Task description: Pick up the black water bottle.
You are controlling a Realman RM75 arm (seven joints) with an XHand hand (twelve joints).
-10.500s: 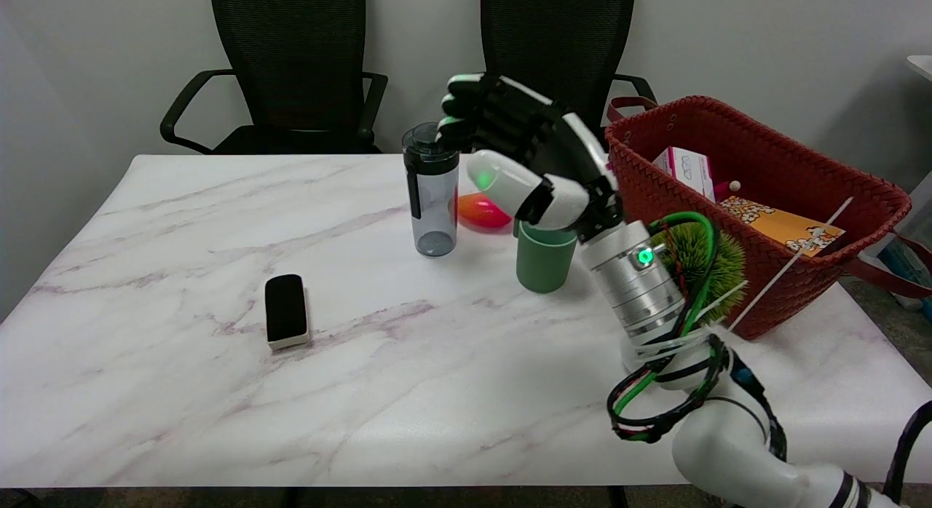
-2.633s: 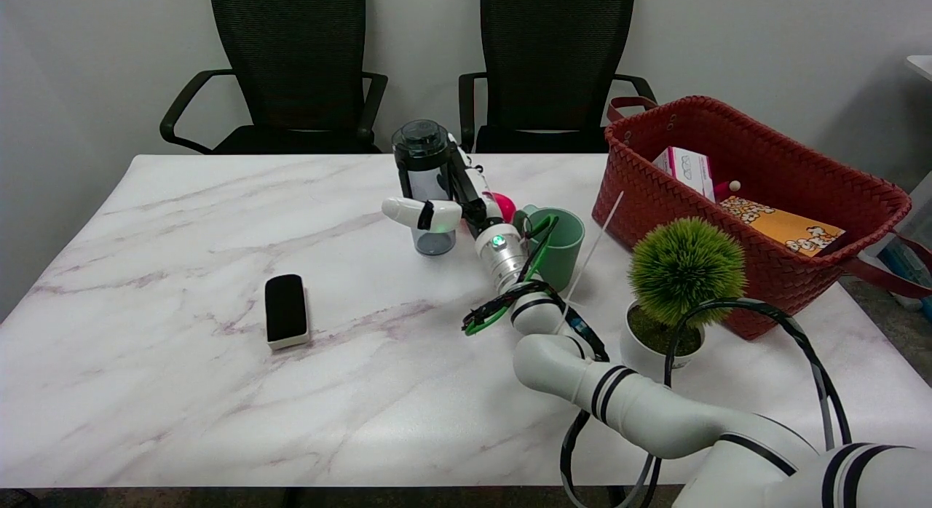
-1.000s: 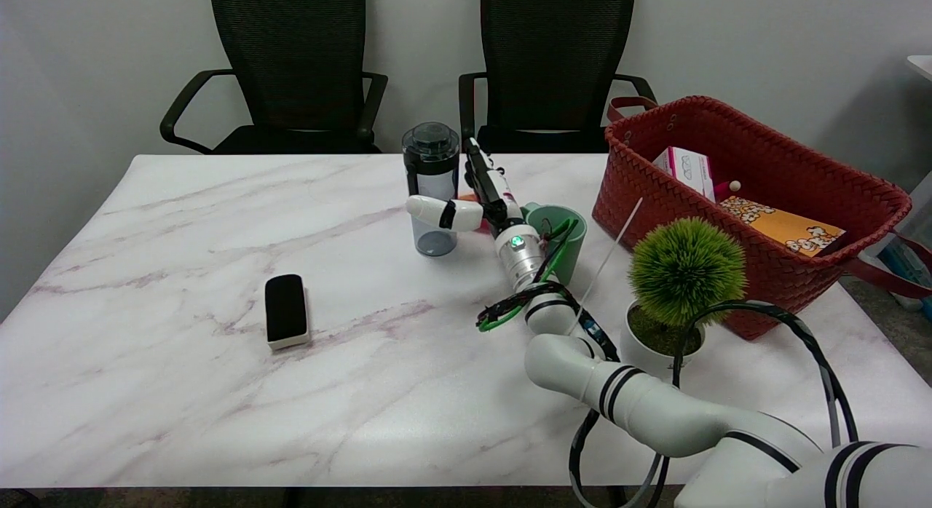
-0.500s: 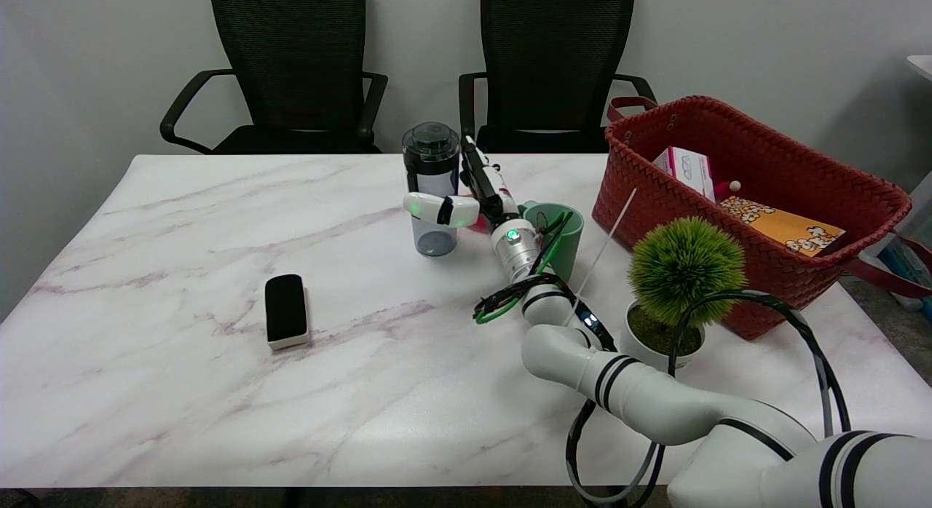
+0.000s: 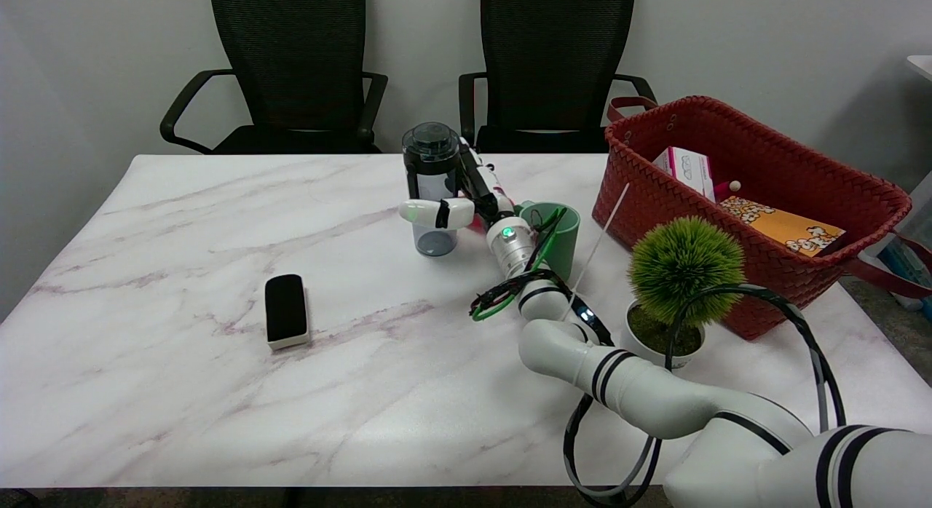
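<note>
Right hand [image 5: 466, 199] wrapped around the black water bottle [image 5: 432, 190], apparently gripping it; bottle stood upright on the surface [image 5: 182, 362].

light: bright, even, from above | shadows: soft, short, beside things on the table [image 5: 182, 391] | glare: mild sheen on its marble top | focus: sharp, no blur

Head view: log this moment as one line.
phase: grasp attempt | right hand: around black-lidded clear water bottle, thumb across front | bottle: upright on marble table, not lifted
</note>
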